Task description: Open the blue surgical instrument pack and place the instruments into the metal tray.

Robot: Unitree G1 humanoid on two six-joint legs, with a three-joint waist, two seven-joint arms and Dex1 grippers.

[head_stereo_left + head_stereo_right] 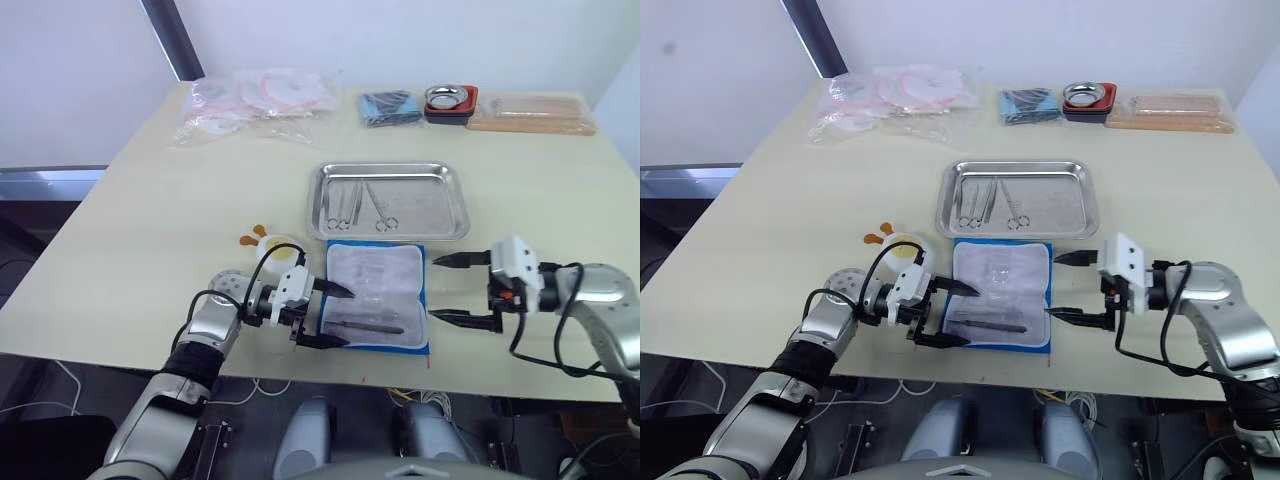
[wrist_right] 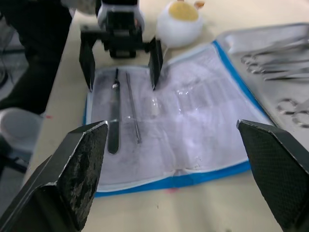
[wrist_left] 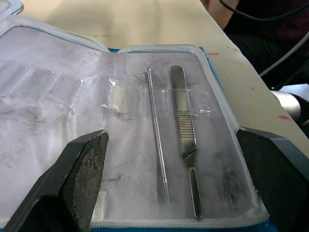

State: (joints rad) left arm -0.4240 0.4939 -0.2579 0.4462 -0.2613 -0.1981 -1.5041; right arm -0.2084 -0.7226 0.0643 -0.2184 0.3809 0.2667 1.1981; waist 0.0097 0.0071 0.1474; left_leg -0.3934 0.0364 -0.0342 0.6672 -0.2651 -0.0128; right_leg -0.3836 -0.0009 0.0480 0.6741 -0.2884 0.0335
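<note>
Two grippers flank the opened blue surgical instrument pack (image 1: 377,297), which lies flat on the table (image 1: 150,210) just in front of the metal tray (image 1: 388,200), its whitish lining up. From the head views, the left gripper (image 1: 333,316) sits at the pack's left edge with fingers spread and holding nothing, one tip over the lining, the other at the near edge. The right gripper (image 1: 447,290) hovers just off the pack's right edge, also spread wide and empty. Two scissor-like instruments (image 1: 357,204) lie in the left half to middle of the tray. Left wrist view: two slim tools remain under clear pockets in the lining, a thin probe (image 3: 157,137) and a flat-handled scalpel handle (image 3: 185,133), side by side between the spread fingers (image 3: 82,169). Right wrist view: the same pair lie near the left gripper's tips, with a small white and yellow toy (image 2: 179,21) just beyond the pack and the tray's tools at the side.
</note>
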